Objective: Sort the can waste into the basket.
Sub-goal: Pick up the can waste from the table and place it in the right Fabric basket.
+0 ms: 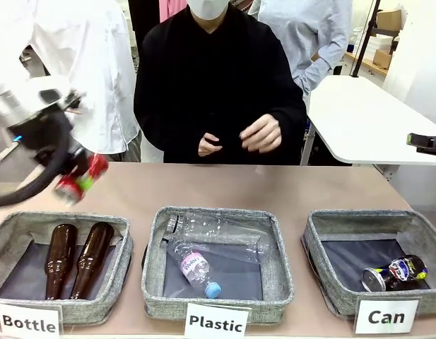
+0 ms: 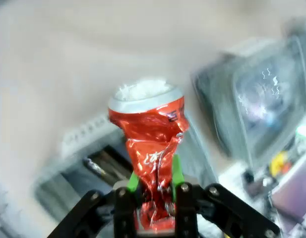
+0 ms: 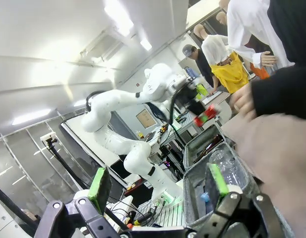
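Note:
My left gripper (image 1: 82, 176) hangs above the far left of the table, shut on the crushed red can (image 1: 87, 175). In the left wrist view the red can (image 2: 150, 148) stands between the green pads (image 2: 176, 171), its silver end pointing away, and the picture is blurred. The dark can with the round logo (image 1: 396, 272) lies in the grey basket labelled "Can" (image 1: 320, 247) at the front right. My right gripper (image 3: 160, 186) is open with nothing between its fingers; that view shows the left arm holding the red can (image 3: 204, 114) far off.
The "Bottle" bin (image 1: 122, 247) at front left holds two brown glass bottles (image 1: 76, 258). The "Plastic" bin (image 1: 278, 254) in the middle holds clear plastic bottles (image 1: 218, 236). A person in black stands across the table, hands (image 1: 260, 134) held at the waist. A white table (image 1: 366, 120) stands at back right.

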### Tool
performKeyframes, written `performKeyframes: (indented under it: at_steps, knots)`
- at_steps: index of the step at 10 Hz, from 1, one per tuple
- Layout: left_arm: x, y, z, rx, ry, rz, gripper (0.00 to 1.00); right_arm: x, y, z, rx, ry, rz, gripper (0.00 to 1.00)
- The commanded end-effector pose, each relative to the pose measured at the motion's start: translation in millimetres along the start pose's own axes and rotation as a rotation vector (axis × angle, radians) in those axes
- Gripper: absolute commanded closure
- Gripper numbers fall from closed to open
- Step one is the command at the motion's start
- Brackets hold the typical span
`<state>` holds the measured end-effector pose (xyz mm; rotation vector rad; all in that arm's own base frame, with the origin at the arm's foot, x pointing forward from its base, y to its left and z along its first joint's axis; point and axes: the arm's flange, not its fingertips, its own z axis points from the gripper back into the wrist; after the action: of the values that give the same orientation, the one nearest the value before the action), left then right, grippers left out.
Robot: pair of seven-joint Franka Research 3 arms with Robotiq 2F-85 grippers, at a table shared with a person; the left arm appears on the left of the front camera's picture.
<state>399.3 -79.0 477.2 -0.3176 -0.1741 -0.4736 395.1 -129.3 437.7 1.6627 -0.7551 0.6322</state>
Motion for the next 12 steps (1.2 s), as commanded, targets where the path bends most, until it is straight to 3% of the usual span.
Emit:
performKeyframes:
  at_steps: [1,3,4,5,8,9,10,12]
  knots:
    - [-68.1,8.7,3.2,0.087,0.095,-0.29,1.0,-0.1,1.6,-0.5,-0.007,0.016,0.017,0.0]
    - [-98.2,5.4,-9.9,0.151,0.058,-0.731,1.0,-0.1,1.6,-0.5,-0.007,0.016,0.017,0.0]
    - [-96.3,6.6,-9.8,0.103,-0.02,-0.761,1.0,-0.1,1.6,-0.5,-0.007,0.016,0.017,0.0]
    - [-83.4,-0.4,1.5,0.085,0.164,-0.458,1.0,-0.1,1.6,-0.5,-0.007,0.016,0.017,0.0]
    - [-83.4,-0.4,1.5,0.085,0.164,-0.458,1.0,-0.1,1.6,-0.5,-0.007,0.016,0.017,0.0]
    - [-79.3,2.9,4.9,0.103,0.158,-0.518,0.75,-0.1,1.6,-0.5,-0.007,0.016,0.017,0.0]
    - [-68.4,-7.4,-10.7,0.074,0.157,-0.563,0.75,-0.1,-0.2,-0.3,0.0,0.0,0.0,0.0]
    - [-32.2,-81.2,-21.3,0.01,-0.024,-0.769,0.75,-1.0,44.7,-17.8,-0.252,0.263,-0.182,0.0]
